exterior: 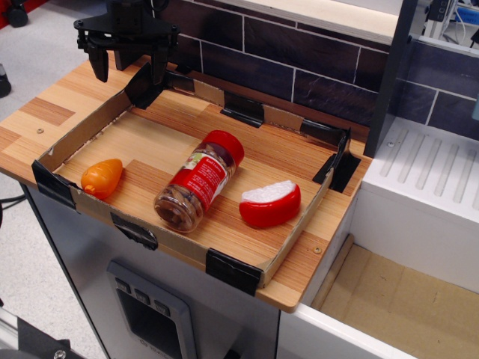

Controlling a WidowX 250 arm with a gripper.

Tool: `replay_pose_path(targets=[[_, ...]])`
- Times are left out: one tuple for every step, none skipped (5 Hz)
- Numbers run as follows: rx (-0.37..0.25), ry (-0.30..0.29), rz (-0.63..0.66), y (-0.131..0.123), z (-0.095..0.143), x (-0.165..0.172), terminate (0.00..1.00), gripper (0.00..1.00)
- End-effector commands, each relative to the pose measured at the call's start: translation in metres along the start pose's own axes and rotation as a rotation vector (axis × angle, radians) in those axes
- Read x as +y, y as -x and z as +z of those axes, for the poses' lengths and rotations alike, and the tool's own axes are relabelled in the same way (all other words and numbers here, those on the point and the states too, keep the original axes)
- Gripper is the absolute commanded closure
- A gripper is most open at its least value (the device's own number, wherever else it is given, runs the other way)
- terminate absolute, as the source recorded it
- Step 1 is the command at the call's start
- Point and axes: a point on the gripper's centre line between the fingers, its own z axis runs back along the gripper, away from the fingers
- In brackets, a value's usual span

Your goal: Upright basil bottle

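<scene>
The black pincer [129,69] hangs with its fingers spread and empty over the tray's far-left corner [142,88], while well below and right of it the basil bottle [199,181] lies on its side, between carrot toy [102,177] and cheese wedge [270,204].

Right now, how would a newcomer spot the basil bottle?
Look inside the cardboard-walled tray on the wooden counter. The basil bottle lies on its side mid-tray, between the orange carrot toy and cheese wedge. Only it is clear, with a red lid.
</scene>
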Motion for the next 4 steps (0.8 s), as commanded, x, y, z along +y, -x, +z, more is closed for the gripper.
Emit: replay_pose_path(targets=[[0.000, 0.000, 0.000, 0.000, 0.000, 0.000, 0.00, 0.00], [0.006, 0.027, -0.002, 0.004, 0.012, -0.010, 0.00, 0.00], [0.024, 0.067, -0.160, 0.016, 0.032, -0.025, 0.00, 0.00], [0.039, 0.132, -0.252, 0.027, 0.051, -0.035, 0.00, 0.00]])
